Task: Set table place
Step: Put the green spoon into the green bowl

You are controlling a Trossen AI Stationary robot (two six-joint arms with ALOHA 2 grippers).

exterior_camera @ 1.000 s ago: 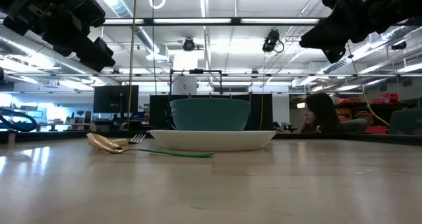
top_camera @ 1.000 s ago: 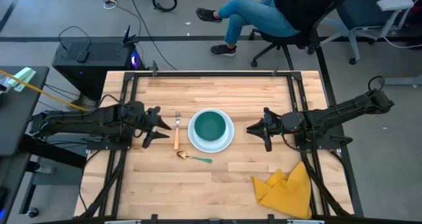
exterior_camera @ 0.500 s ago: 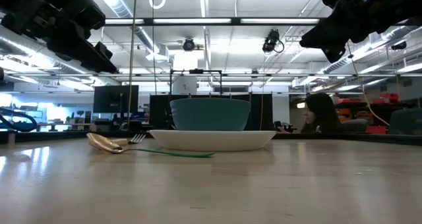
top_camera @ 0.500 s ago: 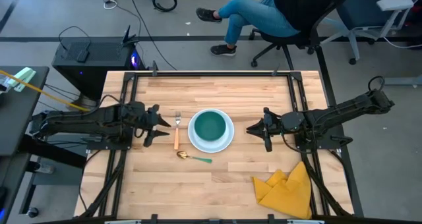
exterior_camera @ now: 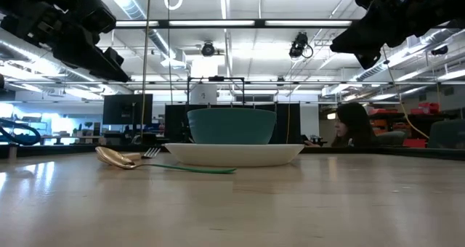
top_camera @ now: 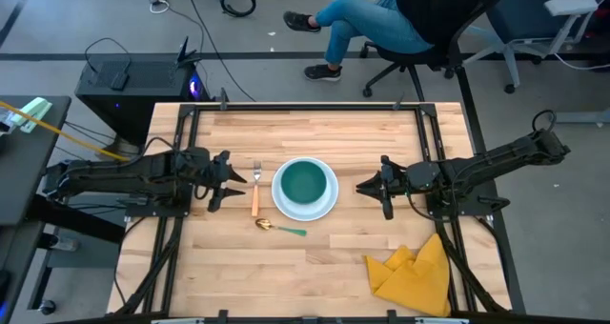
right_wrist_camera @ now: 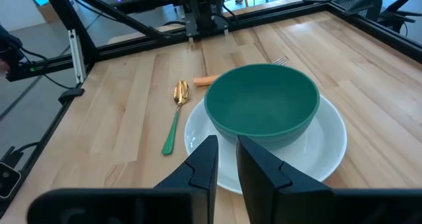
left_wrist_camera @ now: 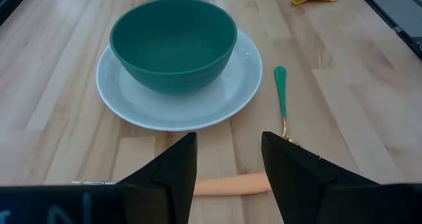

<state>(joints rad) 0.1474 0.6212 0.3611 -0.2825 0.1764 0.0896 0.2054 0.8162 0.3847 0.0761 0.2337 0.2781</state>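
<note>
A teal bowl stands on a round white plate in the middle of the wooden table. An orange-handled fork lies left of the plate. A gold spoon with a teal handle lies in front of the plate's left side. My left gripper hovers open just left of the fork, above the table; the fork's handle shows between its fingers. My right gripper hovers right of the plate, its fingers a small gap apart and empty.
A crumpled yellow cloth lies at the table's near right corner. A person sits on an office chair beyond the far edge. Bare planks lie along the far edge and the near left.
My left gripper has barely moved. The bowl, plate, fork and spoon have stayed where they were.
</note>
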